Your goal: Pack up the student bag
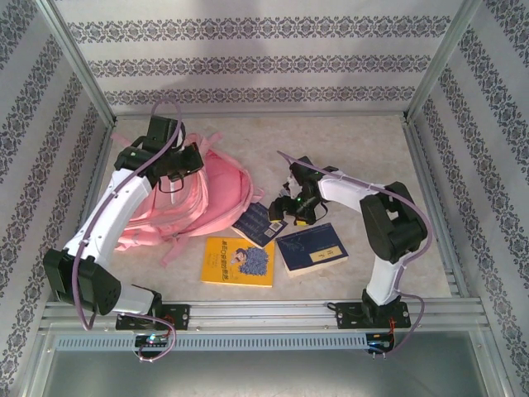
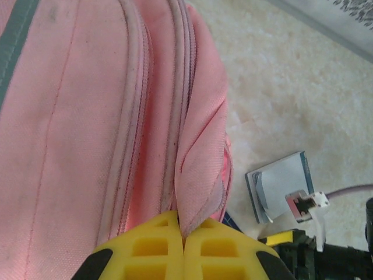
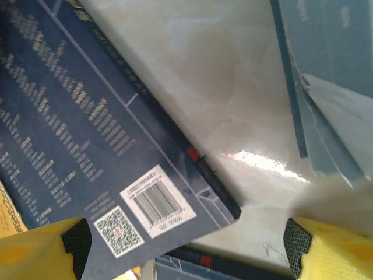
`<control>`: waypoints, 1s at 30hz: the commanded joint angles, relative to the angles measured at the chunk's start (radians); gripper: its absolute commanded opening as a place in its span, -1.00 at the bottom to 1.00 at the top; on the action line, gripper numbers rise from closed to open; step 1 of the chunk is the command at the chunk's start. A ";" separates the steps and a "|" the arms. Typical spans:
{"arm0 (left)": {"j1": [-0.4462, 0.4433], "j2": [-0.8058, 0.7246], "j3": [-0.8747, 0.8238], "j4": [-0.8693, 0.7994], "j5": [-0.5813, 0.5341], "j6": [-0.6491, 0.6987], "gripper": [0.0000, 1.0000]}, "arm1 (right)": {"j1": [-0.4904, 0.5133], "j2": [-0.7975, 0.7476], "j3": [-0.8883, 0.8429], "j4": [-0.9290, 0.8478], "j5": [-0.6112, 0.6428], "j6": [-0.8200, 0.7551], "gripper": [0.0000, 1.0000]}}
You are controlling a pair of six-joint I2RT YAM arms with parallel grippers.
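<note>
The pink student bag point(image 1: 216, 192) lies on its side at the left of the table. My left gripper point(image 1: 182, 168) is over its top edge, and in the left wrist view it point(image 2: 183, 226) is shut on a fold of the bag's pink fabric point(image 2: 201, 175) beside the zip seams. My right gripper point(image 1: 282, 208) hovers low over a dark blue book point(image 1: 258, 223) that touches the bag's right side. Seen from the right wrist, this gripper point(image 3: 186, 254) is open, with the book's barcode corner point(image 3: 151, 201) between its yellow fingers point(image 3: 41, 251).
A yellow book point(image 1: 240, 262) lies in front of the bag. A lighter blue book point(image 1: 312, 248) sits to the right of it, its page edges point(image 3: 332, 134) showing in the right wrist view. Metal rails and patterned walls border the marbled tabletop point(image 1: 347, 149).
</note>
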State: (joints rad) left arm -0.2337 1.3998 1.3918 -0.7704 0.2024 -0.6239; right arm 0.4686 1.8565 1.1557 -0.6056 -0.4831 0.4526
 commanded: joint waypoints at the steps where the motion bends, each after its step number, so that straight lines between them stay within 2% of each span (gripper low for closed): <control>1: -0.007 -0.023 -0.029 0.024 -0.017 -0.035 -1.00 | 0.004 0.027 0.015 0.032 -0.068 0.075 0.72; 11: -0.026 -0.013 -0.077 0.044 -0.002 -0.042 -1.00 | 0.012 0.066 -0.042 0.292 -0.269 0.294 0.67; 17: -0.029 -0.003 -0.076 0.045 0.002 -0.045 -1.00 | 0.019 0.062 -0.003 0.311 -0.344 0.298 0.64; 22: -0.029 0.000 -0.077 0.048 0.005 -0.051 -1.00 | 0.023 0.090 0.017 0.319 -0.455 0.291 0.64; 25: -0.030 0.002 -0.081 0.047 0.003 -0.054 -1.00 | 0.014 0.081 0.013 0.314 -0.465 0.283 0.63; 30: -0.029 0.003 -0.088 0.048 0.001 -0.057 -1.00 | -0.018 0.056 -0.091 0.539 -0.528 0.444 0.53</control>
State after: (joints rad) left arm -0.2562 1.3987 1.3216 -0.7315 0.2176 -0.6636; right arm 0.4656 1.9324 1.1110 -0.2008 -0.9318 0.7994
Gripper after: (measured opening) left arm 0.050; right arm 0.772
